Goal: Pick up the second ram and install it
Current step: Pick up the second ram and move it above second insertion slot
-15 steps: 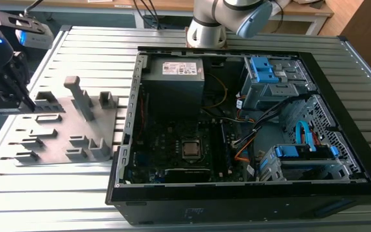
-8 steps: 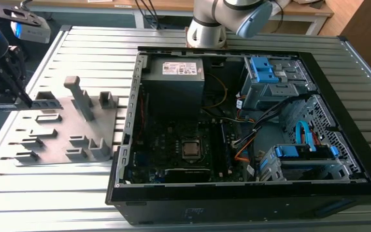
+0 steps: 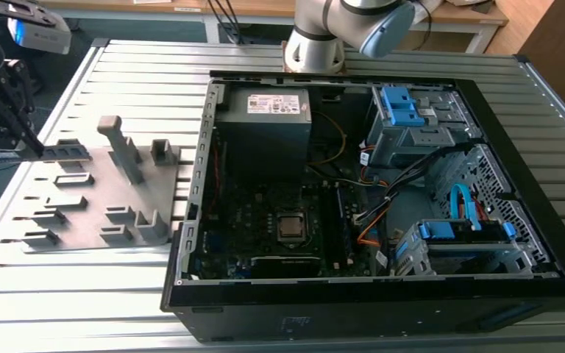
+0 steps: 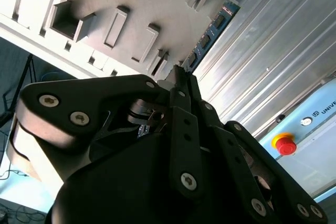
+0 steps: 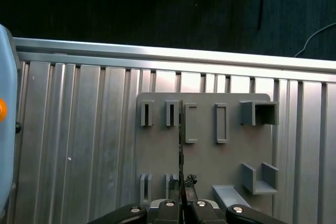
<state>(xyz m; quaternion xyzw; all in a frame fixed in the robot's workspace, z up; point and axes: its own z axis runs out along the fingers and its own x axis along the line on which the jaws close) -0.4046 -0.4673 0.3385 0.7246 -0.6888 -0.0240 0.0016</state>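
Hand (image 4: 178,77) seemingly clamping second ram (image 4: 211,34), above grey slotted tray (image 5: 231,161), case (image 3: 361,312) well apart

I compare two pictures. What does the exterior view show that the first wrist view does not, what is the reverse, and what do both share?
Exterior view, not first wrist view: the open computer case with its motherboard, power supply and blue drive carriers, plus the arm's base.
First wrist view, not exterior view: the second ram edge-on, a thin dark line running into the tool, whose jaws are shut on it.
Both: the grey slotted holder on the ribbed metal table.
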